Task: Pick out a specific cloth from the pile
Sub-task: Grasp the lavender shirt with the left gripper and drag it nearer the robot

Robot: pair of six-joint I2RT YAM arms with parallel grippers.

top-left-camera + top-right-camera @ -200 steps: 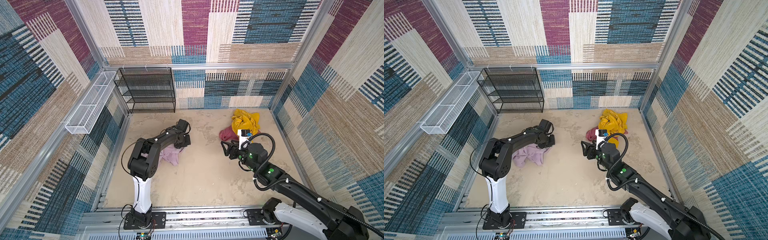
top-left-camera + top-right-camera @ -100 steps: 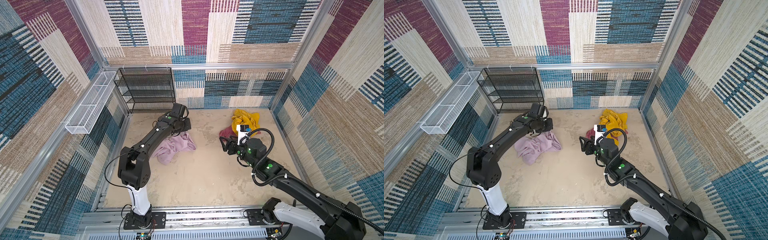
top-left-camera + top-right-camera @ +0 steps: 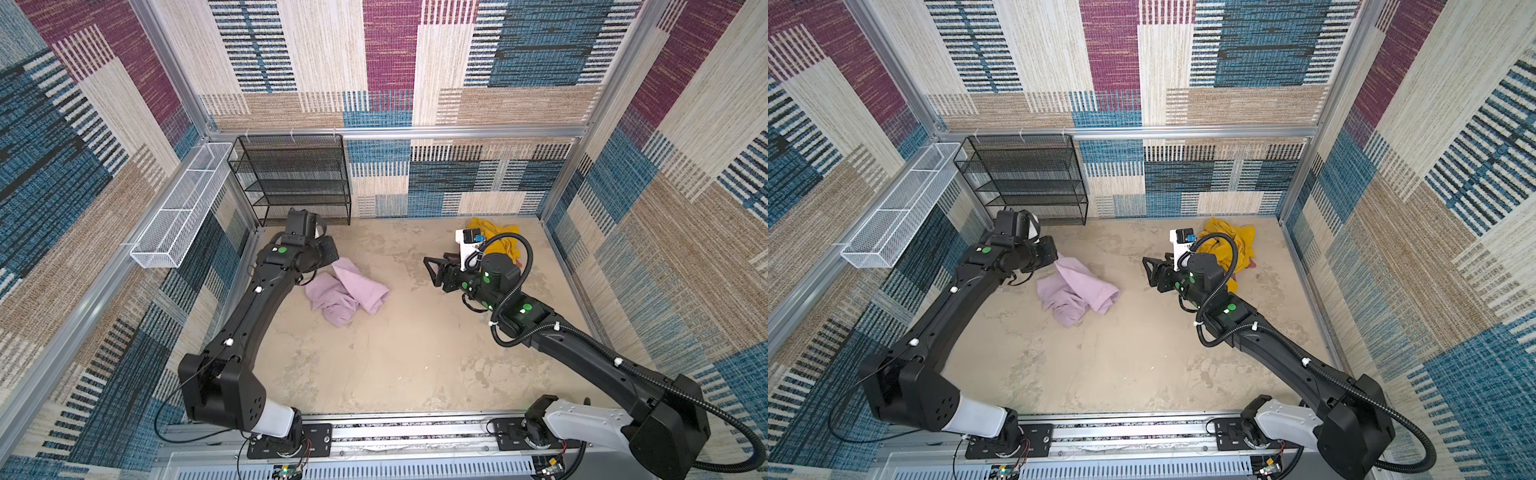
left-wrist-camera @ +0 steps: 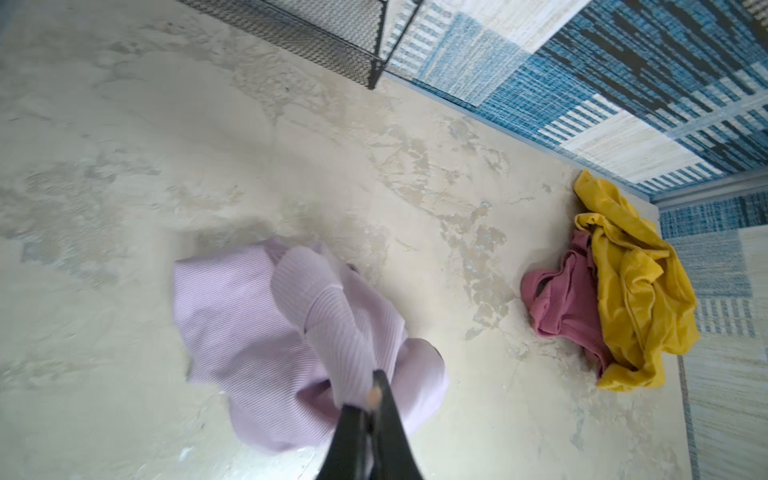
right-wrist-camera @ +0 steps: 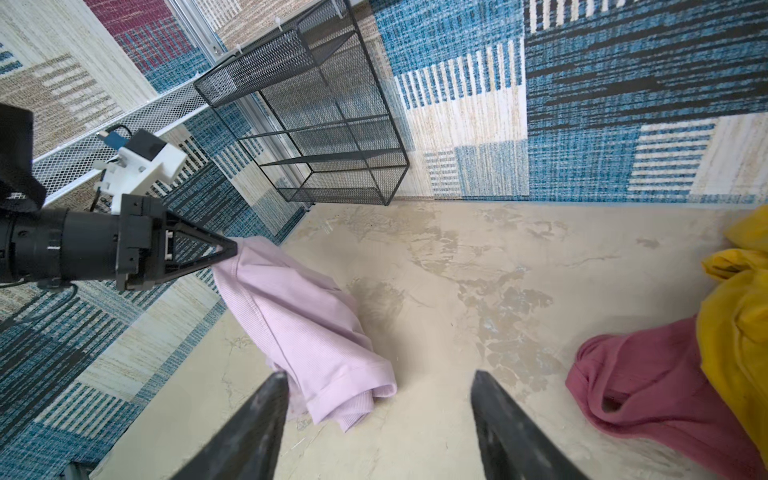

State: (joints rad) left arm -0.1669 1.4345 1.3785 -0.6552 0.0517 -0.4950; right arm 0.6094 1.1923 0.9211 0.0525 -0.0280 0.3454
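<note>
Floor: mottled beige, closed in by patchwork-carpet walls.
Shelf: black mesh, at the back wall on the left.
Basket: white wire, hung on the left wall's rail.
Cloth: pale lilac, left of the floor's middle. One edge is raised to the left gripper and the rest lies crumpled on the floor, well apart from the pile.
Pile: in the back right corner. The yellow cloth lies partly over the rose cloth.
Left gripper: jaws closed, pinching the cloth's raised edge well above the floor, in front of the shelf.
Right gripper: jaws wide apart and holding nothing. It hangs above the floor between cloth and pile, pointed toward the cloth and touching neither.
</note>
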